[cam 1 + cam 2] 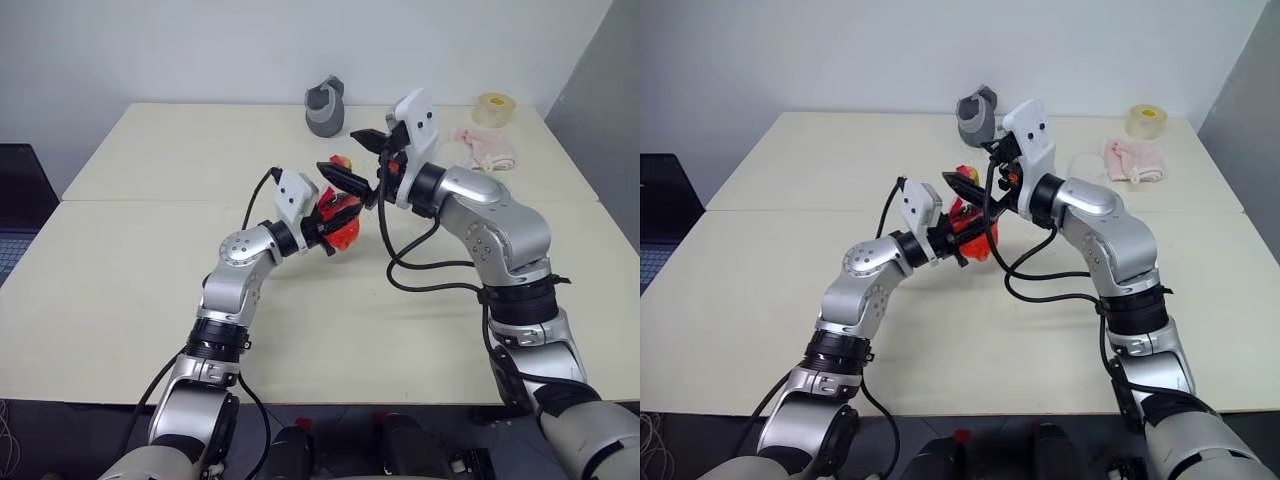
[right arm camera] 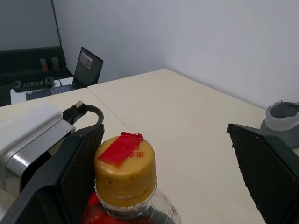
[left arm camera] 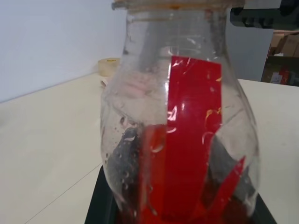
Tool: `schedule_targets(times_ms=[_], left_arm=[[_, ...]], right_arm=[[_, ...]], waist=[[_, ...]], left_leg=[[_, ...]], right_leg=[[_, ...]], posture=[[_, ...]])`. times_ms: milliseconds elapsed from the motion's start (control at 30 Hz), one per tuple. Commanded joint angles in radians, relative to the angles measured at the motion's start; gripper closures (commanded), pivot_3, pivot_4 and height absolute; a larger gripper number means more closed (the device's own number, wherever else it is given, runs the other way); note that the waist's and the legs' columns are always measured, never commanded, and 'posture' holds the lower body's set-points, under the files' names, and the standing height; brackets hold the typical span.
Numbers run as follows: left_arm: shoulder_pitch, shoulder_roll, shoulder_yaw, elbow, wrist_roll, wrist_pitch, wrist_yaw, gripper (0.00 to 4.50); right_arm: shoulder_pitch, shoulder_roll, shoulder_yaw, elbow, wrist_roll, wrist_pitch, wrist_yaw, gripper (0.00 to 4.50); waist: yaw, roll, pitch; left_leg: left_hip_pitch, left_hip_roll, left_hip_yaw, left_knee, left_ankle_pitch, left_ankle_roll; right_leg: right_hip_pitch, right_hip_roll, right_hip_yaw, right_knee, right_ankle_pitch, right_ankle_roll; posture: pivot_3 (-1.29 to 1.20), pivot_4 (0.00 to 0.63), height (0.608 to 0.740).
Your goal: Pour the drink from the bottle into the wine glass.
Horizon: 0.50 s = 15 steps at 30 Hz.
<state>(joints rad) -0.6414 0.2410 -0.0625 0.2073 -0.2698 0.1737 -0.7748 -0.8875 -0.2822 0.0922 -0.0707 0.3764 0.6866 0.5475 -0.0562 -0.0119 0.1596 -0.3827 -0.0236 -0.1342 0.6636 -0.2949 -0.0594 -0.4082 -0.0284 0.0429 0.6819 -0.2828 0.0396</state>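
Here the left gripper (image 1: 335, 222) is clenched around the bottle (image 1: 341, 217), holding it above the table (image 1: 130, 260) near the middle, with the cap (image 2: 125, 167) up. The red-orange drink (image 3: 187, 205) sits low in the bottle, and droplets cling to the clear wall above it. A plain red label strip (image 3: 189, 140) runs down the side; no writing can be read on it. The yellow-orange cap carries a small red sticker (image 2: 120, 147) on top, and beside the sticker there are a few tiny printed characters, too small to make out. The right gripper (image 1: 355, 160) hangs at cap height with its fingers spread wide and released, one finger (image 2: 77, 168) just beside the cap and the other (image 2: 264, 172) well apart from it; neither clearly touches the cap. At the far edge of the table stand a grey cup-like object (image 1: 325, 105), a roll of tape (image 1: 493, 108) and a pink cloth (image 1: 485, 148). A dark laptop (image 2: 88, 65) stands off the table's side.
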Motion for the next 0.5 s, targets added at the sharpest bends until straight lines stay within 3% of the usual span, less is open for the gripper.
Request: schedule_targets(times_ms=[33,500], left_arm=[[-0.019,0.0,0.008,-0.034,-0.012,-0.018,-0.005,3.51],[-0.028,-0.003,0.006,-0.02,-0.015,-0.027,-0.005,3.51]], right_arm=[[0.01,-0.059,-0.075,-0.064,0.002,0.008,-0.014,0.0],[0.114,-0.222,-0.112,-0.182,0.059,0.076,0.034,0.0]], waist=[[0.0,0.0,0.0],[0.004,0.0,0.0]], left_leg=[[0.0,0.0,0.0,0.0,0.0,0.0],[0.0,0.0,0.001,0.0,0.0,0.001]], right_leg=[[0.0,0.0,0.0,0.0,0.0,0.0],[0.0,0.0,0.0,0.0,0.0,0.0]], posture=[[0.0,0.15,0.74],[0.0,0.15,0.74]])
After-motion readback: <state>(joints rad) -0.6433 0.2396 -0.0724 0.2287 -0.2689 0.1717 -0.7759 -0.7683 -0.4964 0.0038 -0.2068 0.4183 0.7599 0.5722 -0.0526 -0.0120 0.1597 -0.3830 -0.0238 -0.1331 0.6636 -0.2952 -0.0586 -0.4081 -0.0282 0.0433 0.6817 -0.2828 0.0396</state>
